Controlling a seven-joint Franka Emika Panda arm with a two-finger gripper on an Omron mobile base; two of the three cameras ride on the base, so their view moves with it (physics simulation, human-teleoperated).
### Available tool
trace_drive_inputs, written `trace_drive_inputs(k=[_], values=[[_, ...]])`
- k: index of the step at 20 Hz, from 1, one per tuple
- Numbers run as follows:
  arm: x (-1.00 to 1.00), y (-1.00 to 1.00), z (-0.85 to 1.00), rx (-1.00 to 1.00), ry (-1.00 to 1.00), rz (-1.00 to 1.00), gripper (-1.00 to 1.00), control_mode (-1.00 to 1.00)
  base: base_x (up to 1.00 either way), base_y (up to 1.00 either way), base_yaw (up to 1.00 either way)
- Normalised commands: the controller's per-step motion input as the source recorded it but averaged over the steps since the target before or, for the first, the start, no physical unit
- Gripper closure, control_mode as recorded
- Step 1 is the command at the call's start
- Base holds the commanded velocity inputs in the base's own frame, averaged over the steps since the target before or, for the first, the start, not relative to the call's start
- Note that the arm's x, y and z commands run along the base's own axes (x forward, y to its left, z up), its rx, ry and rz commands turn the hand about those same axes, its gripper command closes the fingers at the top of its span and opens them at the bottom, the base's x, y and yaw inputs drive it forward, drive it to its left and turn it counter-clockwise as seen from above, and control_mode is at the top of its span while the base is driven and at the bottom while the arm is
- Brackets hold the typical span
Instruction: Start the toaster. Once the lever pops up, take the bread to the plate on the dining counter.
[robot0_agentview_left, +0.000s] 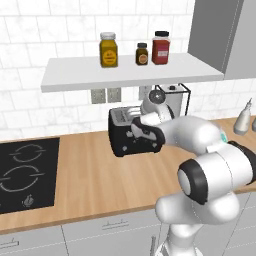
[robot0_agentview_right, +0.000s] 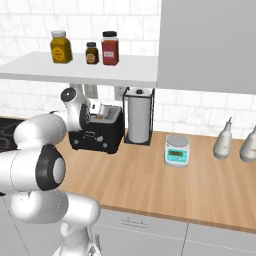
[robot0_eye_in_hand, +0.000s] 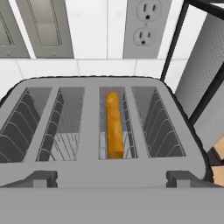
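Note:
The black toaster (robot0_agentview_left: 123, 140) (robot0_agentview_right: 104, 136) stands on the wood worktop against the tiled wall. Its silvery slotted top (robot0_eye_in_hand: 92, 109) lies right below the hand camera. The bread (robot0_eye_in_hand: 114, 127) sits low in the third slot from the left, its orange-brown crust edge up; a bit of it shows too (robot0_agentview_right: 101, 116). My gripper (robot0_eye_in_hand: 112, 180) hovers just above the toaster's near edge, open, with its fingertips (robot0_eye_in_hand: 43, 178) wide apart and nothing between them. The hand (robot0_agentview_left: 146, 131) (robot0_agentview_right: 83, 116) covers part of the toaster's top. Neither the plate nor the dining counter is in view.
A wire-framed paper-towel holder (robot0_agentview_left: 176, 99) (robot0_agentview_right: 139, 117) stands close to the toaster's right. A black hob (robot0_agentview_left: 25, 172) lies to the left. A shelf (robot0_agentview_left: 125, 72) with jars hangs low above. A kitchen scale (robot0_agentview_right: 177, 150) and pale bottles (robot0_agentview_right: 223, 139) stand further right.

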Motion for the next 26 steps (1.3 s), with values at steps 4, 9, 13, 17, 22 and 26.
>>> trace_drive_inputs(k=[4, 9, 13, 17, 22, 26], values=[[0.24, 0.00, 0.00, 0.00, 0.00, 0.00, -1.00, -1.00, 0.00, 0.00, 0.00], [0.27, -0.04, 0.00, 0.00, 0.00, 0.00, -1.00, -1.00, 0.00, 0.00, 0.00], [0.32, 0.00, 0.00, 0.00, 0.00, 0.00, -1.00, -1.00, 0.00, 0.00, 0.00], [0.10, 0.00, -0.01, 0.00, 0.00, 0.00, -1.00, -1.00, 0.00, 0.00, 0.00], [0.00, 0.00, -0.04, 0.00, 0.00, 0.00, -1.00, -1.00, 0.00, 0.00, 0.00], [0.00, 0.00, 0.00, 0.00, 0.00, 0.00, -1.00, -1.00, 0.00, 0.00, 0.00]])
